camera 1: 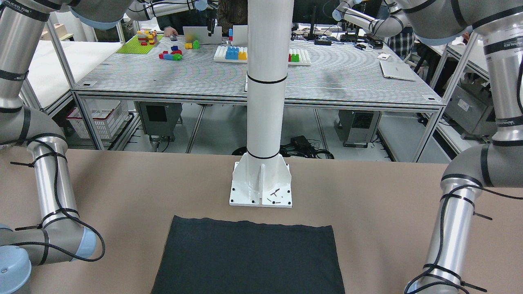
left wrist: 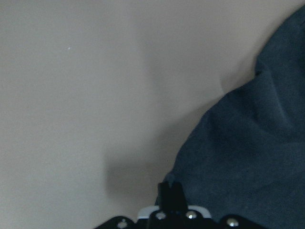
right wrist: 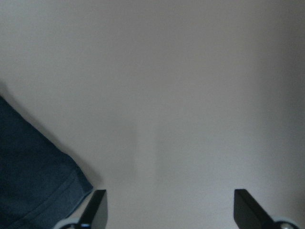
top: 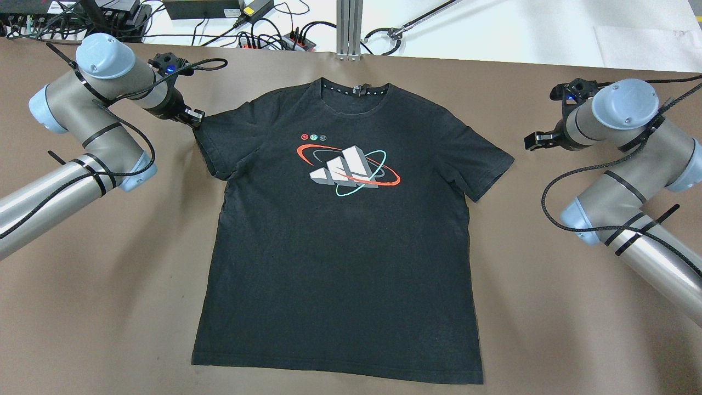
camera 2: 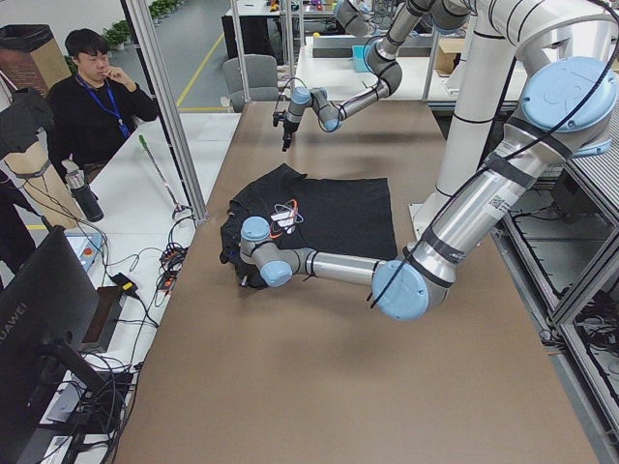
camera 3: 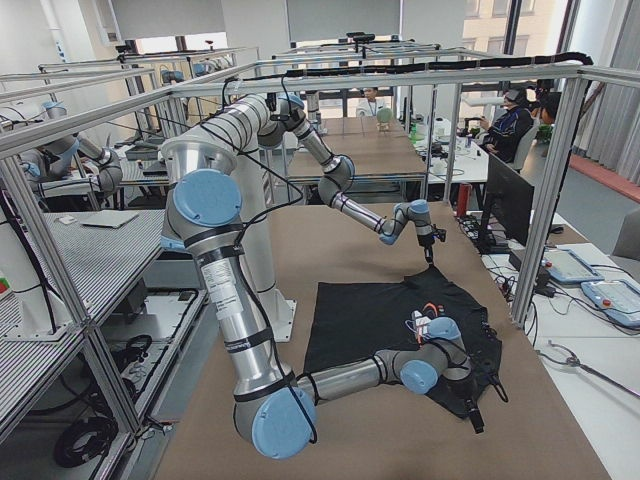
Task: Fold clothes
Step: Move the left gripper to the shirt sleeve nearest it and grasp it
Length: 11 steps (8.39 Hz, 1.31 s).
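A black T-shirt [top: 340, 247] with a white, red and teal chest logo lies flat and face up on the brown table [top: 109, 307], collar at the far edge. Its hem shows in the front-facing view [camera 1: 249, 257]. My left gripper [top: 196, 117] is at the tip of the shirt's right sleeve. In the left wrist view its fingers [left wrist: 170, 191] are together at the fabric's edge [left wrist: 248, 157]. My right gripper [top: 531, 141] is open and empty just beyond the other sleeve [top: 491, 164]. In the right wrist view [right wrist: 170, 210] the sleeve corner [right wrist: 28, 171] lies at the lower left.
The white pillar base [camera 1: 261, 185] stands on the table by the shirt's hem. Cables and power strips [top: 263, 33] and an aluminium post [top: 349, 27] lie past the far edge. A person [camera 2: 92, 97] sits beside the table.
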Each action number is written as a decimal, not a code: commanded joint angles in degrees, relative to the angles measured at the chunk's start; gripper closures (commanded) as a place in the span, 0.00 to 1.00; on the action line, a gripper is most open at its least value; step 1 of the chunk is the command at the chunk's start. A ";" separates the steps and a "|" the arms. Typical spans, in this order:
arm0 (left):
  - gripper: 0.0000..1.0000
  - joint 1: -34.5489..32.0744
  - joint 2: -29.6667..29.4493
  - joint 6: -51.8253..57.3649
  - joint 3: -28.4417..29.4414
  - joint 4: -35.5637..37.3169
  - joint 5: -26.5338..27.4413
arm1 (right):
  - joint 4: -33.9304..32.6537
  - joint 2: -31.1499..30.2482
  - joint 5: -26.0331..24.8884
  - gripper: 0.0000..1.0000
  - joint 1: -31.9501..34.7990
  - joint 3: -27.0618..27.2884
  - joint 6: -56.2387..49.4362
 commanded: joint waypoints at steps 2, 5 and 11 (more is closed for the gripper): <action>1.00 -2.01 -3.48 -10.44 -6.34 2.37 -5.01 | 0.00 -0.09 -0.01 0.07 -0.09 0.48 0.37; 1.00 2.36 -9.73 -19.33 -10.22 10.38 -2.23 | 0.09 -0.09 0.08 0.07 -0.09 0.48 0.46; 1.00 13.99 -16.85 -26.20 -3.47 10.56 14.05 | 0.00 0.09 -0.10 0.07 -0.44 0.13 0.55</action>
